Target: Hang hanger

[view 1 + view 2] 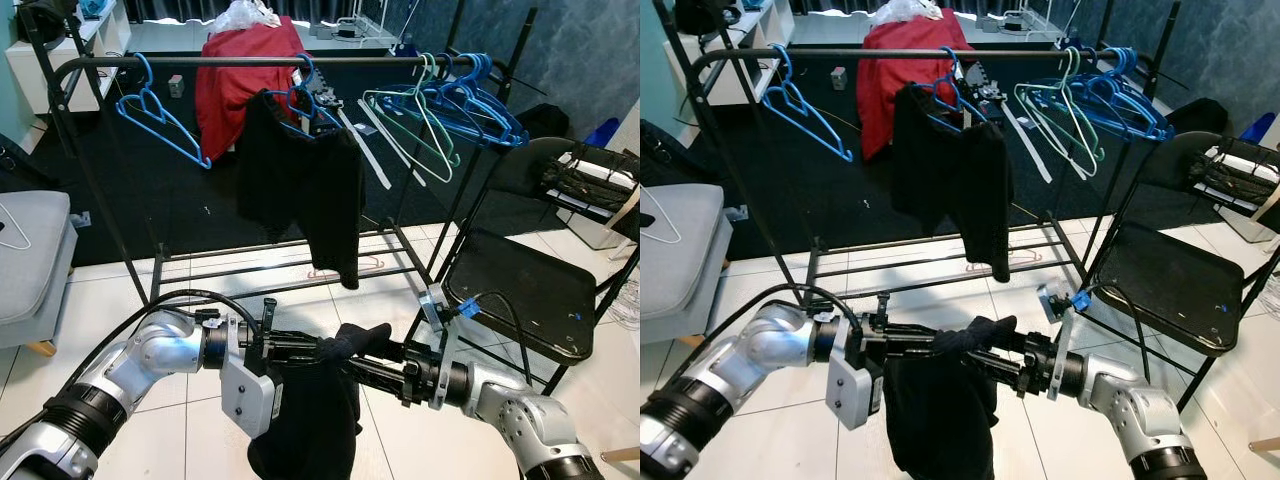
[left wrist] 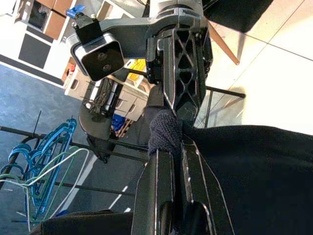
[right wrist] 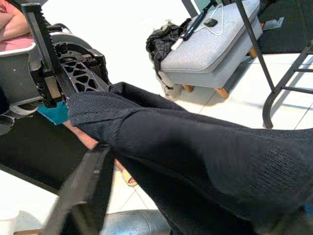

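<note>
**Spotter:** What's nearest your camera?

**Operator:** The black garment (image 1: 305,405), held low over the floor tiles between my two arms. My left gripper (image 1: 300,348) and right gripper (image 1: 375,362) meet nose to nose at its top edge. In the left wrist view the left gripper's fingers (image 2: 159,191) are pressed together on a bunched knit fold, pinching cloth, while the right gripper's are spread open, and the rest hangs straight down beneath them.

**Spotter:** And the biggest things ahead?

**Operator:** The clothes rack (image 1: 260,62) spans the view, well apart from my grippers and above them. A folding chair (image 1: 520,290) stands on my right. On the rail hang a black garment on a blue hanger (image 1: 300,180), a bare blue hanger (image 1: 155,115) on my left and a bunch of blue and green hangers (image 1: 445,110) on my right.

**Spotter:** Can you see a hanger inside your garment?

**Operator:** I cannot tell. I judge the rail runs crosswise, parallel to my held edge, so the move is up and forward, neither arm clearly nearer.
</note>
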Available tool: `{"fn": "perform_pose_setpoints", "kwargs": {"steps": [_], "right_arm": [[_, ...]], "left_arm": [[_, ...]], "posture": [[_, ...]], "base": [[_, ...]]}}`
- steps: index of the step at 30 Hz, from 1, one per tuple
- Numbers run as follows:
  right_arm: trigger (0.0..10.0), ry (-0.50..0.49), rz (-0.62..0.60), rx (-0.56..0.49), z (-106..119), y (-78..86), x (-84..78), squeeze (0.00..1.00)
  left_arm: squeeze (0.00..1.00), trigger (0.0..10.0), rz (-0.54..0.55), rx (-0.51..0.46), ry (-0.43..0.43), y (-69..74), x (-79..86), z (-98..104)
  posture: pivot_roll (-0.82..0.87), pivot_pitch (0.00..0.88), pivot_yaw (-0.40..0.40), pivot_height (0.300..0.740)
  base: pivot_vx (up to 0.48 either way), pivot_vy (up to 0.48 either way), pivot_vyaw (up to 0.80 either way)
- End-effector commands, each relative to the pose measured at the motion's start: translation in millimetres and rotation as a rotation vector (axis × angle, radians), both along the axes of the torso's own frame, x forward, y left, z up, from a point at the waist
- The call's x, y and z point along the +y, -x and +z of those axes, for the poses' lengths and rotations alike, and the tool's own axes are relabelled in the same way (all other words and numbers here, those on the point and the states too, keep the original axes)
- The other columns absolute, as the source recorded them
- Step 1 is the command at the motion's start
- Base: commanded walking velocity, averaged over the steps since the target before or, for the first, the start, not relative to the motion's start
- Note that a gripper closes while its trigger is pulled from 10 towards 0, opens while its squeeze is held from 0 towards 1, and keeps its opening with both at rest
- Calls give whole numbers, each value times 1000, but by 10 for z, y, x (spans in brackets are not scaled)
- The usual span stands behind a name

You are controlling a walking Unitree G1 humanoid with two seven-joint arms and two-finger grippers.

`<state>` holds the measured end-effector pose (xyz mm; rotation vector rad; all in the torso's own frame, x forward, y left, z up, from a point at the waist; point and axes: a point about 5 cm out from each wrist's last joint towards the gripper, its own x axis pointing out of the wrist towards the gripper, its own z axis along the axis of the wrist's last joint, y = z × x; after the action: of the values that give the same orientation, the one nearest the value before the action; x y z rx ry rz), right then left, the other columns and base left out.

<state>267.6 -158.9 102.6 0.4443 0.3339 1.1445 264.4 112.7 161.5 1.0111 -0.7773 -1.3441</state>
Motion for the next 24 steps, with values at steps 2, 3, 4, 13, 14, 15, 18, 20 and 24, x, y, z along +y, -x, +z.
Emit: {"fn": "perform_pose_setpoints", "kwargs": {"steps": [2,3,4,13,14,15,18,20,24], "right_arm": [[0,-38,-13,8,18,-16,0,0],[0,-46,-6,14,17,-5,0,0],[0,-46,-6,14,17,-5,0,0],[0,-81,33,46,22,56,-1,0],[0,-81,34,46,23,59,-3,0],[0,-81,34,46,23,59,-3,0],[0,-80,34,46,24,59,-4,0],[0,-82,32,41,42,69,-16,0],[0,-120,26,26,134,88,-29,0]], "left_arm": [[47,10000,-30,-1,-5,50,-41,-11],[47,10000,-31,0,-6,53,-41,-13],[47,10000,-31,0,-6,53,-41,-13],[39,10000,-25,4,-12,53,-34,-29],[39,10000,-21,5,-14,49,-30,-32],[39,10000,-21,5,-14,49,-30,-32],[39,10000,-18,5,-15,46,-28,-33],[35,10000,31,14,-28,-2,9,-61],[27,10000,250,34,-96,-213,176,-182]], "posture": [[-92,49,-35,740],[-93,46,-34,740],[-93,46,-34,740],[-93,51,-36,740],[-93,51,-36,740],[-93,51,-36,740],[-93,51,-36,740],[-95,57,-36,740],[-101,65,-26,740]], "base": [[0,0,0],[0,0,0],[0,0,0],[0,0,0],[0,0,0],[0,0,0],[0,0,0],[0,0,0],[0,0,0]]}}
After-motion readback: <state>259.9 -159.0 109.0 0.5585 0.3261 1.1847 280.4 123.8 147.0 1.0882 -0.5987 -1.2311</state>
